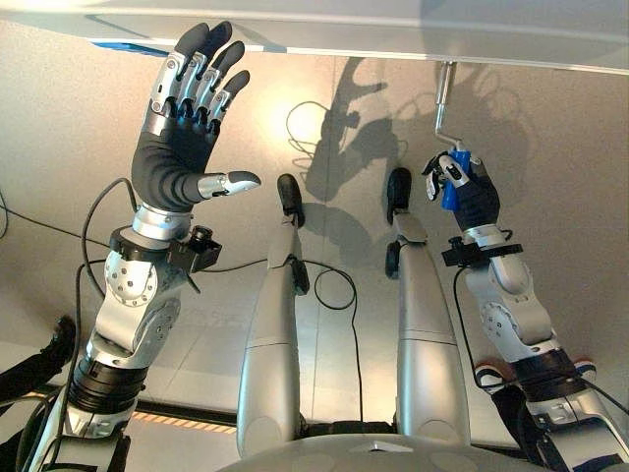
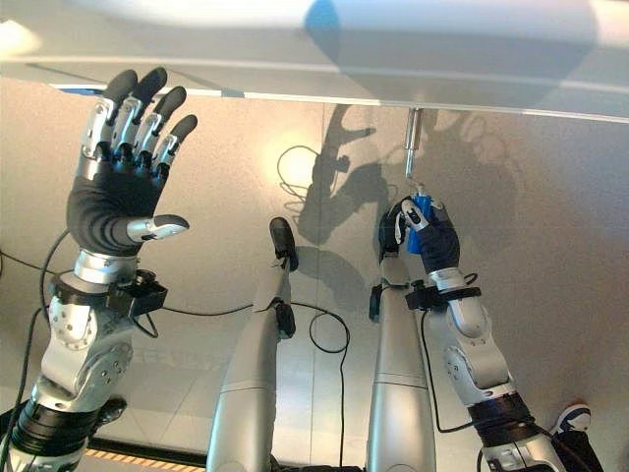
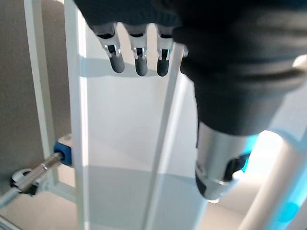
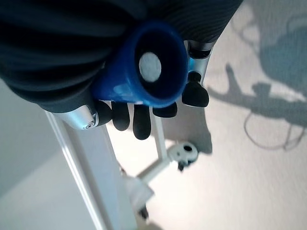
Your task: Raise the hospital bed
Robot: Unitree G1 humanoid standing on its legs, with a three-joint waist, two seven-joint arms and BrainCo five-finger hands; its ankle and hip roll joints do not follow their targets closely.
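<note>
Blue handle (image 4: 144,72): nearest the right wrist camera, end-on, wrapped by curled dark-tipped fingers (image 4: 139,122).
Right robot hand (image 1: 462,192): clenched around the blue handle, low under the bed edge.
Crank rod (image 1: 444,103): metal, running from the blue handle up to the hospital bed frame (image 1: 393,39).
Left robot hand (image 1: 187,118): raised, fingers spread straight, holding nothing, close to the frame, contact not clear.
Hospital bed: pale frame along the top of the head views, white rails (image 3: 76,120) past the left fingers.
Step, as judged: cranking to raise the bed.
Risk: handle slipping out of the curl mid-turn if the wrist twists off the crank axis; open left hand catching on the rails.
</note>
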